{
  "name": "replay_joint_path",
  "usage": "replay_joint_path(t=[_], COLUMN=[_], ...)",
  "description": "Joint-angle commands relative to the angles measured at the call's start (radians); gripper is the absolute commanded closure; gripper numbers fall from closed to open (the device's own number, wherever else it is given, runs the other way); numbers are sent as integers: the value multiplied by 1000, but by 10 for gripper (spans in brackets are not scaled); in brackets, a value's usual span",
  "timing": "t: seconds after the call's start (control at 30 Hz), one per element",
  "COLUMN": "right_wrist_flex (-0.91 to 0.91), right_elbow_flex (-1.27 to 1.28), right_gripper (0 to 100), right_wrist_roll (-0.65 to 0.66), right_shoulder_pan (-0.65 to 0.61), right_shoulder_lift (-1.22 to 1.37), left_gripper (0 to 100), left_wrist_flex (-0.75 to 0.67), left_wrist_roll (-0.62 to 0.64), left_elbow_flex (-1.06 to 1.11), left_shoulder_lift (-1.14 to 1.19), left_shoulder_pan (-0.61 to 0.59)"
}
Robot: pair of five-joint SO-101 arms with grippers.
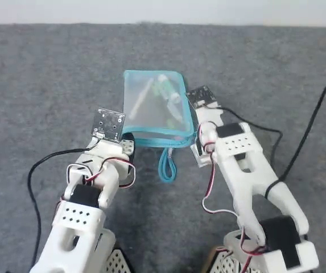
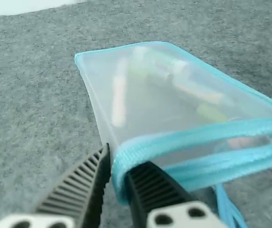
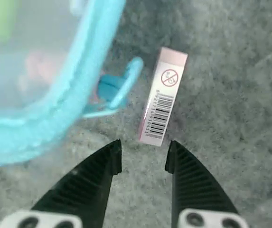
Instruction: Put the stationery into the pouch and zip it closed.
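Observation:
The translucent pouch (image 1: 151,105) with teal zipper trim lies at the table's middle, with several pens and sticks inside (image 2: 173,85). My left gripper (image 2: 118,164) is shut on the pouch's near left corner, pinching the teal zipper edge (image 2: 183,142). My right gripper (image 3: 143,154) is open, low over the cloth by the pouch's near right corner. Just beyond its fingertips lies a small pink and white eraser box (image 3: 162,102) with a barcode, on the cloth outside the pouch. The teal zipper pull (image 3: 117,90) sits beside that box.
A teal wrist strap (image 1: 167,165) loops from the pouch's near edge toward the arms. Grey cloth (image 1: 49,74) covers the table all around. Black cables (image 1: 299,153) trail by the right arm and another by the left arm (image 1: 34,182).

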Motion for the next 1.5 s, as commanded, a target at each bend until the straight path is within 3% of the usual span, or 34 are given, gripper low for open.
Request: replay_joint_path(t=[0.0, 0.37, 0.6, 0.7, 0.83, 1.1, 1.2, 1.33, 1.47], right_wrist_flex=[-50, -217, -321, -289, -236, 91, 226, 338, 377], right_elbow_flex=[8, 101, 101, 72, 51, 11, 11, 8, 0], right_gripper=[840, 840, 841, 872, 998, 991, 991, 992, 992], right_wrist_roll=[-14, -8, -3, -9, -11, -5, 21, 138, 181], right_shoulder_pan=[-2, -4, -1, 24, 82, 130, 61, -131, -300], right_shoulder_lift=[-54, -45, 108, 111, 110, -203, -412, -651, -679], left_gripper=[989, 989, 989, 989, 989, 989, 989, 989, 989], left_wrist_flex=[-40, -40, -38, -38, -38, -38, -38, -41, -37], left_wrist_roll=[-2, -2, -2, -2, -2, -2, -2, -2, -8], left_elbow_flex=[-15, -15, -13, -13, -13, -13, -13, -13, -15], left_shoulder_lift=[-2, -2, -2, -2, -2, -2, -2, -2, -2], left_shoulder_pan=[-6, -5, -8, -9, -6, -5, -3, -3, 26])
